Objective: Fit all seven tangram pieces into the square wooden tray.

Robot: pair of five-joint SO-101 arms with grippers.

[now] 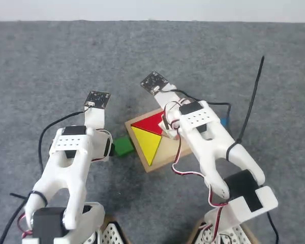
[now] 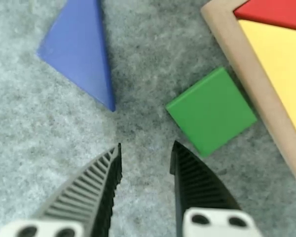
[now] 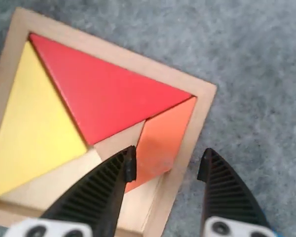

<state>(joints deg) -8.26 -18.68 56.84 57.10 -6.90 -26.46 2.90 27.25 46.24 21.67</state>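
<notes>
The square wooden tray [image 1: 163, 163] lies between the two arms and holds a yellow triangle [image 1: 146, 142] and a red triangle [image 1: 151, 123]. In the right wrist view the tray [image 3: 200, 111] also holds an orange piece [image 3: 163, 140] against its rim, beside the red triangle [image 3: 108, 101] and yellow triangle [image 3: 32, 123]. My right gripper [image 3: 165, 165] hangs open straddling the orange piece and the rim. A green square [image 2: 212, 111] rests on the carpet by the tray's edge [image 2: 246, 74], just ahead of my open, empty left gripper [image 2: 145, 158]. A blue triangle [image 2: 81, 52] lies further off.
Grey carpet covers the table all around. The green square [image 1: 123, 146] shows beside the left arm, close by the tray's left side. A black cable [image 1: 251, 104] rises at the right arm's side. A small blue bit [image 1: 224, 122] peeks out past the right arm.
</notes>
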